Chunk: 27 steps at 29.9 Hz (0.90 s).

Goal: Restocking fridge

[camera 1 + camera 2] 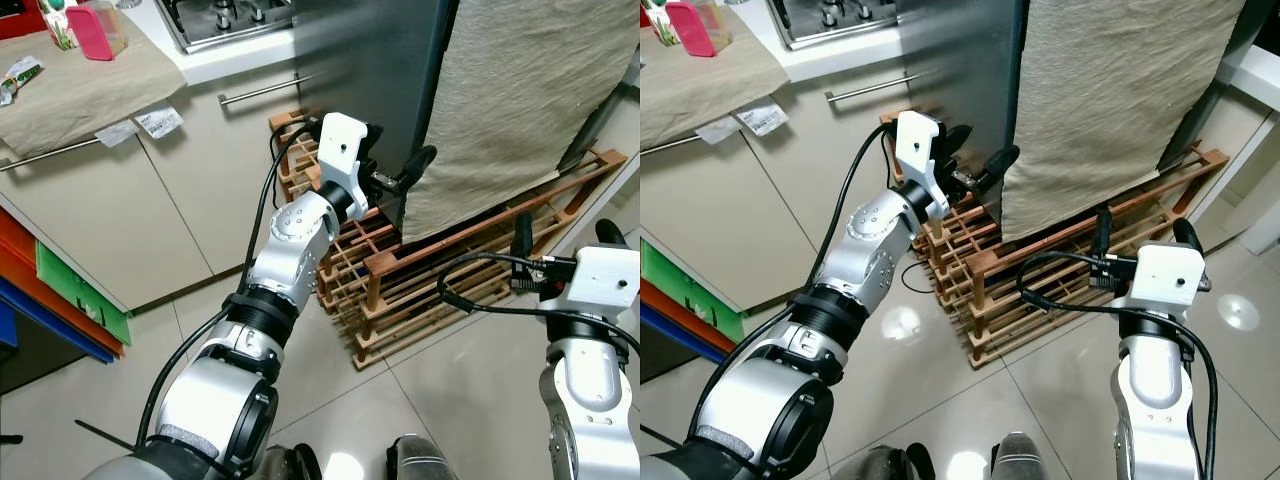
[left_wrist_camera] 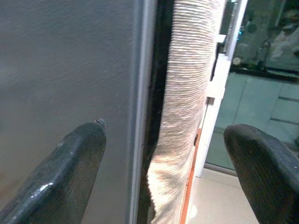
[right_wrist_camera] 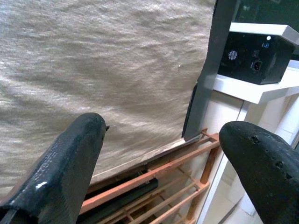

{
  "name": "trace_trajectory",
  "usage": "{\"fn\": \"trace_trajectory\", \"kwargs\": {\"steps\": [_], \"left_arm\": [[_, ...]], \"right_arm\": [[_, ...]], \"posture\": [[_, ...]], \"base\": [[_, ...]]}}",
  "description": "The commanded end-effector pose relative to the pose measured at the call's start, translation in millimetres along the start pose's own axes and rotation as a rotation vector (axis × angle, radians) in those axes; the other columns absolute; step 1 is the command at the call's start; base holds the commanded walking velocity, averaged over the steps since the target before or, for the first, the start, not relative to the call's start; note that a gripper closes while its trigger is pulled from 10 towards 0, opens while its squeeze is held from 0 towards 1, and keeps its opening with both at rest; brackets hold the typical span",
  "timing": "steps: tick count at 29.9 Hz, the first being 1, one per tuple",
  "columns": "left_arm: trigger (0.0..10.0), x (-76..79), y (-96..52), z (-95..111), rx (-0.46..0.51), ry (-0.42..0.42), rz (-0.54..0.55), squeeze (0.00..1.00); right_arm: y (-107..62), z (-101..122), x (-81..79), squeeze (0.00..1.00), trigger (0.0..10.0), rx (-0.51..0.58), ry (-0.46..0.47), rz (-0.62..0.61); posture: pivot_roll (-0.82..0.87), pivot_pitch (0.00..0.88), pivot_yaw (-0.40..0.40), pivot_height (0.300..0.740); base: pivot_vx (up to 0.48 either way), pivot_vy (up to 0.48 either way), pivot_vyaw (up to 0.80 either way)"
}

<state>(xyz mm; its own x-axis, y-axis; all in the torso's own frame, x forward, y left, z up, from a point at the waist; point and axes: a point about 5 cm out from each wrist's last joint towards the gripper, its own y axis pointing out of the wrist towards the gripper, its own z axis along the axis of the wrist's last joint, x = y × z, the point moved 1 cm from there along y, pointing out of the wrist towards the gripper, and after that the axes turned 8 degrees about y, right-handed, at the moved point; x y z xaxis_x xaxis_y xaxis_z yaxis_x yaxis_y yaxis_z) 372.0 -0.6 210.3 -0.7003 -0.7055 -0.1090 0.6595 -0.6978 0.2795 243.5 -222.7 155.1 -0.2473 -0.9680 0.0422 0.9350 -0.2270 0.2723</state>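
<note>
A: Dark grey fridge, tall, at the far side of the scene, just beside the pale cabinet run.
B: Beige woven cloth draped down its front, lower hem hanging near the wooden rack standing on the tiled floor at the fridge's foot.

A: Bench on the robot's left, covered by a beige mat, with a pink container on top and paper slips hanging at the edge.
B: Steel hob farther along the same bench, near the fridge side.

A: Left end effector raised to the fridge's front corner, fingers spread wide.
B: From the left wrist view: one finger against the grey side panel, the other out past the cloth edge, door seam between them. Nothing pinched.

A: Right end effector lower down, pointed at the cloth and the rack.
B: Fingers spread apart there too, holding nothing, cloth ahead and the rack's wooden slats below.

A: Black box on a white shelf beyond the fridge's far edge, seen from the right wrist.
</note>
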Motion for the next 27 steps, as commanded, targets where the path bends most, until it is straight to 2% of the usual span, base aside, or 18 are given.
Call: {"fn": "trace_trajectory", "kwargs": {"steps": [1,4,6,11,13,20,27], "left_arm": [[10.0,12.3,11.3,7,0.031,0.013,-0.043,0.0],[10.0,16.7,14.2,7,0.032,-0.002,-0.06,0.0],[10.0,24.9,19.7,8,0.035,-0.03,-0.08,0.0],[10.0,29.3,25.0,8,0.03,-0.026,-0.071,0.0],[10.0,26.7,28.3,10,0.026,-0.031,-0.032,0.0],[10.0,22.5,38.5,24,0.054,-0.065,-0.006,0.0],[10.0,33.3,52.0,43,0.096,-0.124,-0.088,0.0]], "right_arm": [[-1.3,4,0.1,0.0,10.0,0.02,-0.001,-0.006],[-1.8,4,0.7,0.0,10.0,0.019,-0.004,-0.008],[-2.0,5,1.5,0.0,10.0,0.018,-0.006,-0.009],[-2.5,5,0.6,0.0,10.0,0.018,-0.007,-0.008],[-3.5,6,0.3,0.0,10.0,0.02,-0.008,-0.009],[-5.1,6,1.9,0.0,10.0,0.022,-0.012,-0.017],[-7.4,7,3.5,0.0,10.0,0.023,-0.016,-0.03]], "posture": [[-0.35,0.119,0.128,0.723],[-0.35,0.128,0.128,0.723],[-0.35,0.137,0.126,0.723],[-0.35,0.143,0.127,0.723],[-0.36,0.149,0.129,0.723],[-0.36,0.152,0.132,0.723],[-0.37,0.154,0.146,0.723]], "base": [[0.0,0.0,0.0],[0.0,0.0,0.0],[0.0,0.0,0.0],[0.0,0.0,0.0],[0.0,0.0,0.0],[0.0,0.0,0.0],[0.0,0.0,0.0]]}}
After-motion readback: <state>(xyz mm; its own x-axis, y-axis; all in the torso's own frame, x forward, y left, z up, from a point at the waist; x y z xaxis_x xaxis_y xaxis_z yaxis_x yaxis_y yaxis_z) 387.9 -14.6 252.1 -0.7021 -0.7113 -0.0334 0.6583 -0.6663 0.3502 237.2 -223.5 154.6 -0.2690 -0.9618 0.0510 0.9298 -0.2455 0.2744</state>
